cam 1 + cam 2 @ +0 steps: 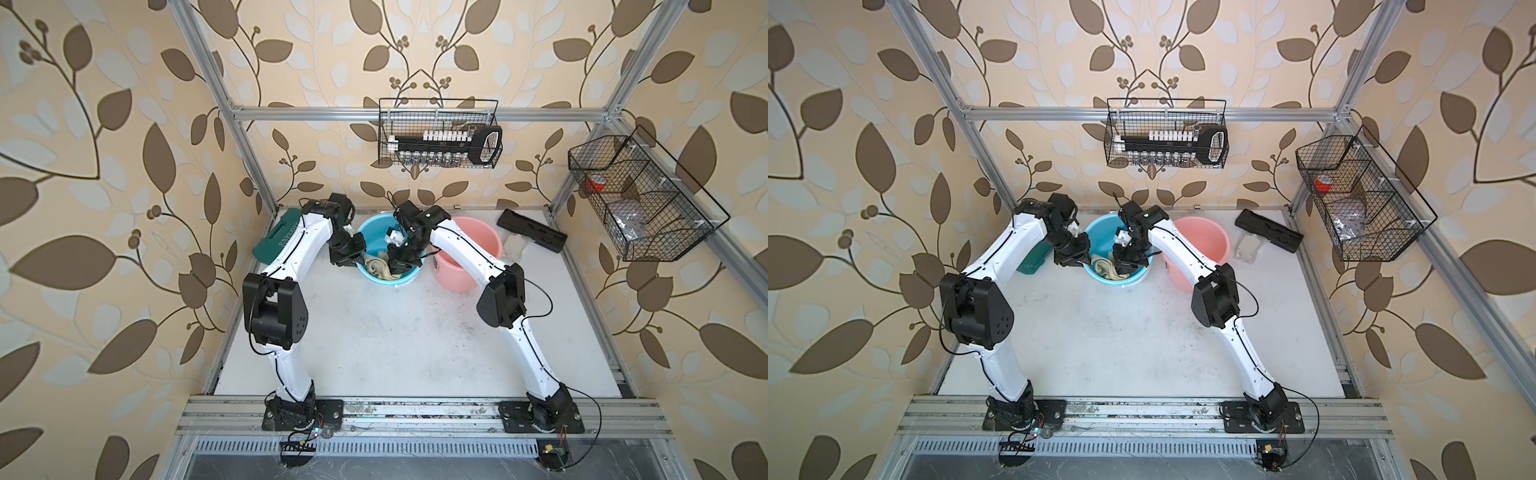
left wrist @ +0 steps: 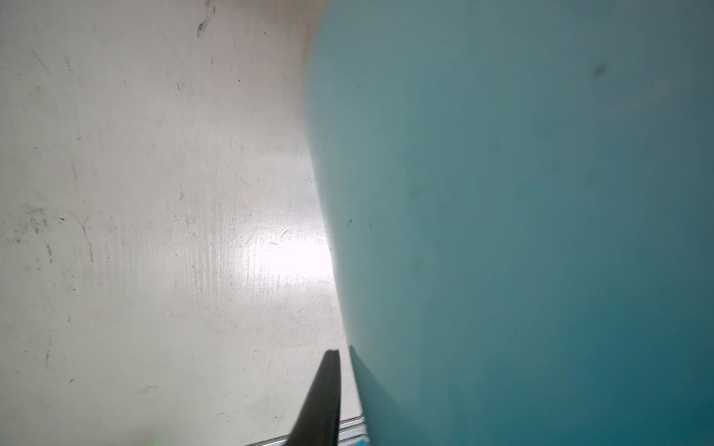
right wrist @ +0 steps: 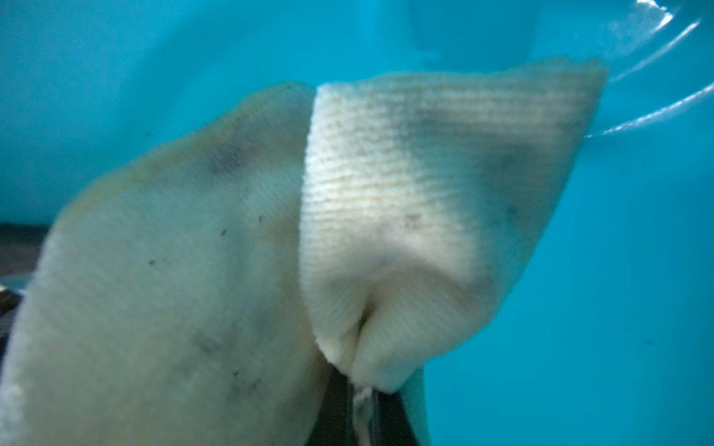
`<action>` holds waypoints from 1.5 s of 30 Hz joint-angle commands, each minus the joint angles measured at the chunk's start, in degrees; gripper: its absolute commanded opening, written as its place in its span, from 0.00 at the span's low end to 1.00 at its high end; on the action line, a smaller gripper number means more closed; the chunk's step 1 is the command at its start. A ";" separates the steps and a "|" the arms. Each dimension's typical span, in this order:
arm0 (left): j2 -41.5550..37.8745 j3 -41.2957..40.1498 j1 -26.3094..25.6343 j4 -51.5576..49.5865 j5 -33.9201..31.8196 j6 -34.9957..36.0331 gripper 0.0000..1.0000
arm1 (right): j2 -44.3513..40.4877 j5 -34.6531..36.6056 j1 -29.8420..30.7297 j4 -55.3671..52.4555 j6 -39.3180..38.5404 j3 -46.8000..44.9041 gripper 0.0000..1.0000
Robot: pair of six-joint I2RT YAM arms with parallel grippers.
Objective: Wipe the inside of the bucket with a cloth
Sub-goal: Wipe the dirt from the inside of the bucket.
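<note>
A blue bucket [image 1: 374, 232] [image 1: 1100, 237] stands at the back middle of the white table. Inside it lies the cloth [image 1: 380, 268] [image 1: 1104, 266], pale beige with dingy spots. My right gripper [image 1: 394, 269] [image 1: 1121, 269] reaches down into the bucket and is shut on a bunched fold of the cloth [image 3: 386, 193]; its dark jaws [image 3: 363, 409] pinch the fabric against the blue inside wall [image 3: 618, 270]. My left gripper [image 1: 360, 259] [image 1: 1086, 259] sits at the bucket's left rim, shut on the wall. One finger [image 2: 322, 397] shows outside the wall [image 2: 502, 193]; the other is hidden behind it.
A pink bucket [image 1: 478, 237] stands just right of the blue one, under the right forearm. A green case [image 1: 276, 237] lies behind the left arm, a long black case [image 1: 532, 230] at the back right. Wire baskets [image 1: 440, 133] [image 1: 640, 195] hang on the frame.
</note>
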 commanded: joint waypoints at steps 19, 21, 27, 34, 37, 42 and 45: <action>-1.40 0.11 0.97 -0.88 3.97 -1.22 0.00 | -8.12 43.96 6.95 8.65 -10.66 -7.15 0.00; -2.09 -0.12 0.97 -1.84 6.91 -1.21 0.00 | -10.39 48.54 8.36 12.18 -13.39 -9.07 0.00; -4.95 -1.26 0.97 -5.01 13.95 -1.20 0.00 | -11.86 56.49 10.99 16.29 -20.14 -7.21 0.00; -9.22 -6.35 0.97 -5.58 21.44 -1.42 0.00 | -8.84 51.55 9.78 8.29 -16.01 -2.68 0.00; -11.02 -9.06 0.97 -4.64 21.88 -1.73 0.00 | -9.84 48.95 9.22 8.78 -14.56 -7.30 0.00; -11.31 -10.62 0.92 -5.82 20.13 -0.94 0.00 | -9.62 45.91 8.59 8.38 -13.86 -11.13 0.00; -11.51 -10.20 0.97 -6.86 16.78 -0.78 0.00 | -9.19 44.59 8.58 8.26 -13.47 -12.10 0.00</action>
